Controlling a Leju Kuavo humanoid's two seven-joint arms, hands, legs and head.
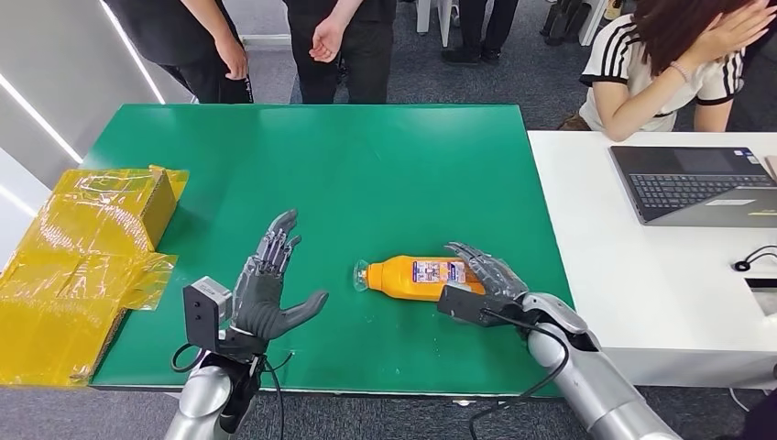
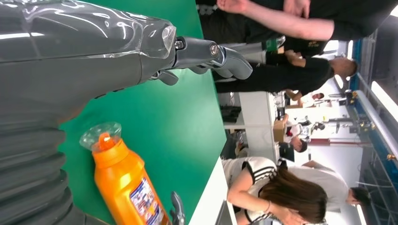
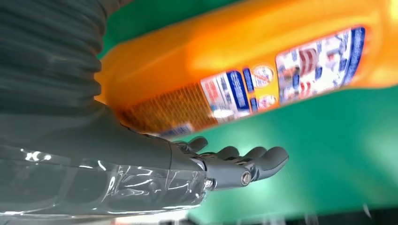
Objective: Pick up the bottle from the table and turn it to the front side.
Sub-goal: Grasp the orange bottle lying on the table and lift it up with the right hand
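An orange bottle (image 1: 417, 274) with a clear cap and a printed label lies on its side on the green table (image 1: 366, 156), cap pointing left. My right hand (image 1: 486, 275) is at the bottle's base end, fingers spread and arched over it. In the right wrist view the bottle (image 3: 244, 70) lies close against the palm of the right hand (image 3: 117, 159), whose thumb sticks out straight, not wrapped around it. My left hand (image 1: 270, 284) is raised to the left of the cap, fingers apart, holding nothing. The left wrist view shows the left hand (image 2: 70, 61) with the bottle (image 2: 124, 183) below it.
A yellow taped cardboard box (image 1: 82, 266) sits at the table's left edge. A white table (image 1: 641, 284) on the right carries a laptop (image 1: 696, 183) and a black cable (image 1: 756, 261). Two people (image 1: 339, 46) stand behind the far edge; another person (image 1: 669, 64) sits at the right.
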